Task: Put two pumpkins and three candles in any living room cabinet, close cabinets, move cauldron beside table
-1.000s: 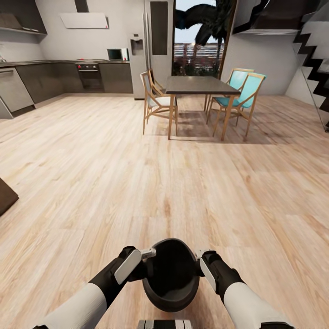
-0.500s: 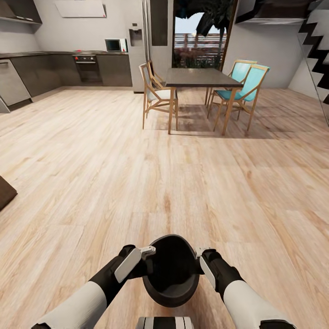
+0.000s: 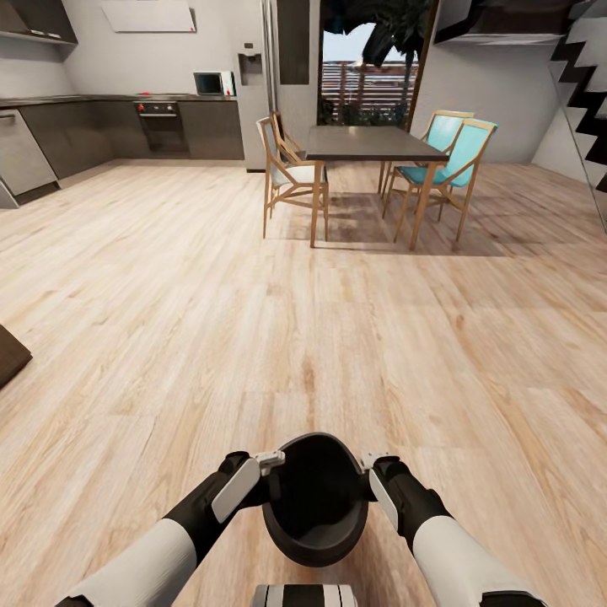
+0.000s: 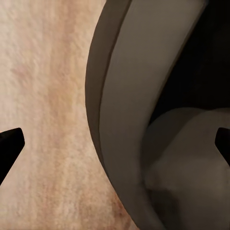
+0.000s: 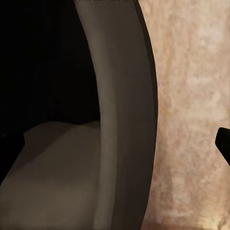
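The black cauldron [image 3: 316,497] hangs low in front of me above the wood floor, its mouth tipped toward the head camera. My left gripper [image 3: 271,462] sits on its left rim and my right gripper [image 3: 371,464] on its right rim. In the left wrist view the thick rim [image 4: 120,96] runs between fingertips [image 4: 9,143] that stand wide apart. In the right wrist view the rim [image 5: 124,120] passes beside one dark fingertip [image 5: 224,143]. A dark-topped dining table [image 3: 371,143] stands far ahead. The pumpkins, candles and cabinet are out of view.
Wooden chairs [image 3: 287,181] and teal-seated chairs [image 3: 443,173] surround the table. Glossy kitchen cupboards [image 3: 101,135] line the back left, a staircase [image 3: 590,93] rises at the right, and a dark corner [image 3: 10,354] juts in at the left edge. Open wood floor lies between.
A second ago the whole view shifted as the camera moved; over the last half second it holds still. The cauldron and both grippers keep the same places relative to me.
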Tool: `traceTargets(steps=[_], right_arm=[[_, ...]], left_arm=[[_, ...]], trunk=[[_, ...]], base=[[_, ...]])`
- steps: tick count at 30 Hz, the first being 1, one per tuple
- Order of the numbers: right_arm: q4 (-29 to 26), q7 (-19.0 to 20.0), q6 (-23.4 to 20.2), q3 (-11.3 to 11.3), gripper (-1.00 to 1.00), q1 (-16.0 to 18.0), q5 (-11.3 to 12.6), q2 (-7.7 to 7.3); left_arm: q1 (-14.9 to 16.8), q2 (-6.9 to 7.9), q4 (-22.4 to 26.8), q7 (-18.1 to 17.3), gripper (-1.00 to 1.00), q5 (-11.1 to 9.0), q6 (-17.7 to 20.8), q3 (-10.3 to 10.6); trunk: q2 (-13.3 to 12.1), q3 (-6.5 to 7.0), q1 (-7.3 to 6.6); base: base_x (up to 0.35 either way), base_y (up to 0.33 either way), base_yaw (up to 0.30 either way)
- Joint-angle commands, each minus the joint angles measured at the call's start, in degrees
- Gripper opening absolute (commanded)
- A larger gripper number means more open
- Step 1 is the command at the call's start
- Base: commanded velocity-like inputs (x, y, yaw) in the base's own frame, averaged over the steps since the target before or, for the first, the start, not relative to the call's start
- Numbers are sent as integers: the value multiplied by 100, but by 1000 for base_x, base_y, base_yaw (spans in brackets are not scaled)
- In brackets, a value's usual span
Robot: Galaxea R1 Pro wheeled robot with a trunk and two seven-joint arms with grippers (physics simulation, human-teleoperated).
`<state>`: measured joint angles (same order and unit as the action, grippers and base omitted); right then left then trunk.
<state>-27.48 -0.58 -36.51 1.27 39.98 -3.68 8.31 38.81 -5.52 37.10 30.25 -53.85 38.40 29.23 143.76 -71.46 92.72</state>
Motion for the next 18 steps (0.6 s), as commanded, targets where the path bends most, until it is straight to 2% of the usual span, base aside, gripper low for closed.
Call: traceTargets(steps=[1, 8, 9, 10, 18], right_arm=[[-10, 2, -31, 13, 100, 1, -36, 4], [-11, 0, -35, 13, 100, 1, -36, 4], [-11, -1, -34, 13, -100, 1, -36, 4], [-12, 0, -36, 13, -100, 1, -36, 4], [-12, -3, -40, 13, -100, 1, -36, 4]], left_arm=[[4, 5, 8, 50, 100, -59, -1, 22], [5, 1, -117, -24, 100, -56, -6, 15], [5, 0, -131, -37, 100, -56, -6, 14], [5, 1, -150, -59, -100, -56, -7, 13], [4, 1, -184, -125, -100, -47, -24, 21]], trunk=[[2, -5, -1], [2, -5, -1], [2, -5, -1], [2, -5, -1], [2, -5, -1]], base=[[0, 0, 0], [0, 0, 0], [0, 0, 0], [0, 0, 0], [0, 0, 0]])
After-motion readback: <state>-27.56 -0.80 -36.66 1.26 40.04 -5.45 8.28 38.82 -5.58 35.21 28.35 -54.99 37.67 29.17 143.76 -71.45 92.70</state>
